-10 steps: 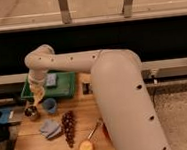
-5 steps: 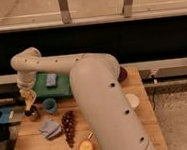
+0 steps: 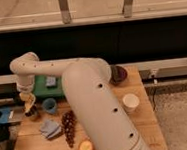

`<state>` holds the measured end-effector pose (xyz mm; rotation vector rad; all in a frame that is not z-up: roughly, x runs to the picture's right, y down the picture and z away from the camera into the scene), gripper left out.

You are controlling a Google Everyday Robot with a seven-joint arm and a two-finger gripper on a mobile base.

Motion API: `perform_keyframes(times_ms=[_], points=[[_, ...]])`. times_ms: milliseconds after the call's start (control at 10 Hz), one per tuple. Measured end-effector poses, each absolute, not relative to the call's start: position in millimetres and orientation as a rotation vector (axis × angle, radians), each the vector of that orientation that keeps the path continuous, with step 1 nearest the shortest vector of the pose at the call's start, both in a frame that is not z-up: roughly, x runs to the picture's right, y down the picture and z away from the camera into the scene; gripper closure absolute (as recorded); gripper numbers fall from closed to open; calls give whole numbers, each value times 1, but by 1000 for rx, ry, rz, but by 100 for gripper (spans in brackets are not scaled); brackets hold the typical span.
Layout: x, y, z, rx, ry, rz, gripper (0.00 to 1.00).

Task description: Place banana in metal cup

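The hand [image 3: 28, 100] hangs at the surface's [image 3: 142, 119] left edge, opening directly over the metal cup [image 3: 32, 115]. The carry looks done; release seems under way.

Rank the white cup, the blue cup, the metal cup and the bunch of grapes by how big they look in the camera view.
1. Bunch of grapes, clearly largest.
2. White cup.
3. Blue cup and metal cup: these look alike, and the gripper above partly hides the metal one, so no ranking between them.
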<state>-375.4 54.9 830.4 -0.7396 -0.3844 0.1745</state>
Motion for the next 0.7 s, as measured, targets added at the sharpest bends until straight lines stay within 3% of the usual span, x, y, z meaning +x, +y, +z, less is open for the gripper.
perform_keyframes(times_ms=[400, 700], points=[[-361, 60, 838, -751, -369, 216, 43], [-359, 59, 830, -740, -380, 223, 41]])
